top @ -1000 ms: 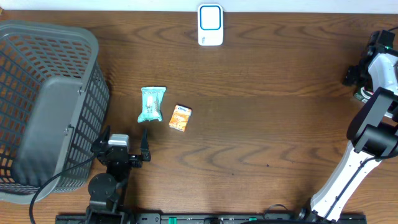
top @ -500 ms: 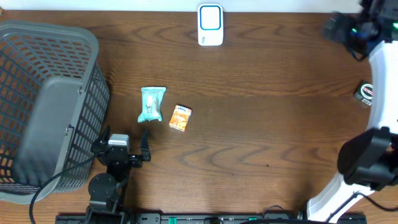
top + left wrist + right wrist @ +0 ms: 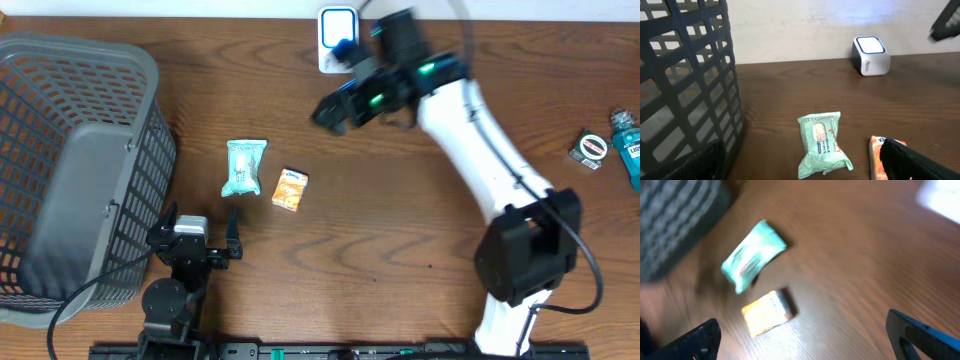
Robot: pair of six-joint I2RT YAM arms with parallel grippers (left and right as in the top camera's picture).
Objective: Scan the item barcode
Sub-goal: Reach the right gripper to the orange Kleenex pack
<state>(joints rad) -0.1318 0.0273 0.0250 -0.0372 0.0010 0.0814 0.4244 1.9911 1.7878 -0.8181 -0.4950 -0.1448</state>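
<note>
the right hand (image 3: pixel 335 108), jaws wide and empty, hung by the scanner (image 3: pixel 338 40); the orange box (image 3: pixel 291 189) and green wipes pack (image 3: pixel 245 167) lay on the counter (image 3: pixel 400 230) near and left of it, long axes near-to-far. the left hand (image 3: pixel 196 228), also wide, sat closer to them; the basket (image 3: pixel 80 45) at left looked empty.

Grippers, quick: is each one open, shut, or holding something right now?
Left gripper: open, holding nothing.
Right gripper: open, holding nothing, in mid-air.
</note>
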